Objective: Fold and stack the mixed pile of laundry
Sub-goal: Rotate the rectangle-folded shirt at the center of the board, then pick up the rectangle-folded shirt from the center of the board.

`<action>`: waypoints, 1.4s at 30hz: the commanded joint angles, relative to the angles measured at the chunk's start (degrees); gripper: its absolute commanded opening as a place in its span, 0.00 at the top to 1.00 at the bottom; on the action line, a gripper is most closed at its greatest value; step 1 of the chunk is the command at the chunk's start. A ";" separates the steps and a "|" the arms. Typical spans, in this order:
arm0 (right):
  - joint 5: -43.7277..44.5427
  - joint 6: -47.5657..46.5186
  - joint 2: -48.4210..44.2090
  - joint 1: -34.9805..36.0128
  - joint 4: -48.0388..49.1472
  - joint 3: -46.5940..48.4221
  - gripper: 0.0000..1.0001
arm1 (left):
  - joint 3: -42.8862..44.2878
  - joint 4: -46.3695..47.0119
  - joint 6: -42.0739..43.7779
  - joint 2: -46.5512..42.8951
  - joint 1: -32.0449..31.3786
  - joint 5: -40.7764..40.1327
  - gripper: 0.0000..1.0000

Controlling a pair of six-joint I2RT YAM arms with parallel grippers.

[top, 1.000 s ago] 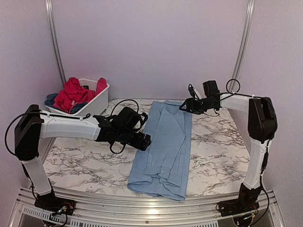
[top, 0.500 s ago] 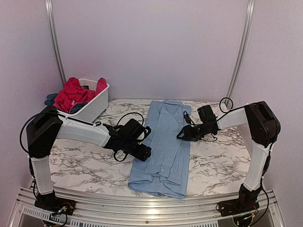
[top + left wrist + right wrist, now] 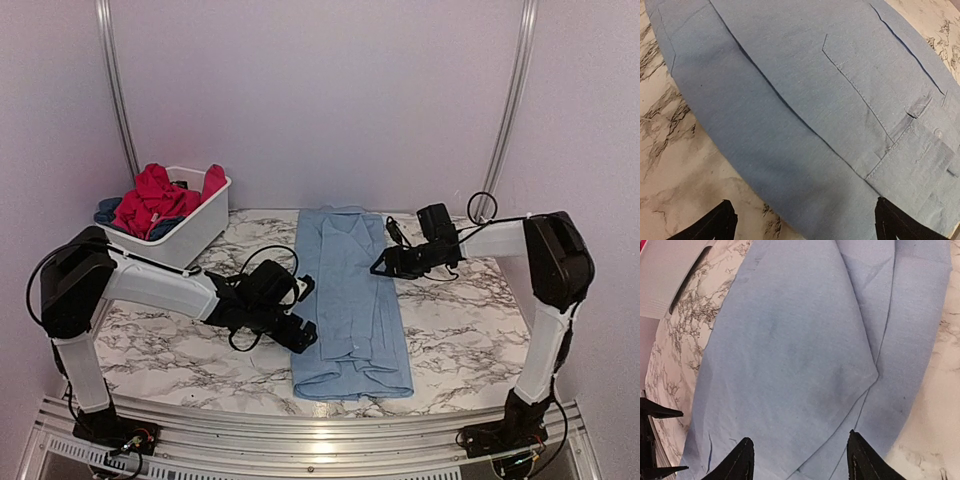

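While it lies flat, the light blue shirt (image 3: 345,290) is folded lengthwise

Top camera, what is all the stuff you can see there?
shirt: one, light blue, folded long, lying mid-table
basket: one, white, back left corner of the table
red clothes: a heap, number unclear, in the basket
dark blue cloth: some, peeking out at the basket's left side
table: one, white-and-grey marble, under everything
left arm: one, white and black, jaws open at the shirt's left edge
right arm: one, white and black, jaws open over the shirt's right edge
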 commanded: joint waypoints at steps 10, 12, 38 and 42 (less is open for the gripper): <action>-0.42 9.29 -47.16 4.24 -6.17 -33.16 0.41 | -25.98 13.23 -15.66 -25.83 -3.94 3.38 0.01; 1.27 12.21 -50.88 6.20 -7.60 -36.12 0.41 | -28.10 13.78 -18.93 -26.82 -6.60 3.27 0.01; -3.38 31.46 -54.57 17.57 10.63 -62.60 0.50 | -31.45 32.64 -38.51 -13.02 -8.80 20.05 0.39; -3.23 30.80 -52.65 18.21 11.91 -61.37 0.56 | -30.44 32.91 -37.94 -11.25 -8.39 21.17 0.49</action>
